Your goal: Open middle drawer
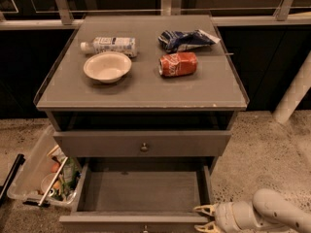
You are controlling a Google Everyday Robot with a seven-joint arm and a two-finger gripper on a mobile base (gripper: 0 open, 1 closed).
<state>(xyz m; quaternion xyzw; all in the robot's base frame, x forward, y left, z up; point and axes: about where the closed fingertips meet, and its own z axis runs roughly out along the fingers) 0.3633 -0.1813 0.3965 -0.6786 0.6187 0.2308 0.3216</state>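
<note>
The middle drawer [143, 191] is pulled far out of the grey cabinet, and its plain grey tray is empty. Its low front panel [112, 221] lies at the bottom edge of the view, with the small knob [145, 228] barely showing. Above it, another grey drawer front with a round knob [144, 147] sits nearly shut. My gripper [206, 218] is at the bottom right, just beside the right front corner of the open drawer. Its pale yellow fingertips [203, 209] point left, spread apart and holding nothing. The white arm runs off to the right.
On the cabinet top [209, 93] lie a plastic bottle [109, 45], a white bowl [107, 66], a red can [178, 64] and a blue chip bag [187, 39]. A clear bin of clutter [41, 171] sits on the floor to the left. A white post [294, 91] stands to the right.
</note>
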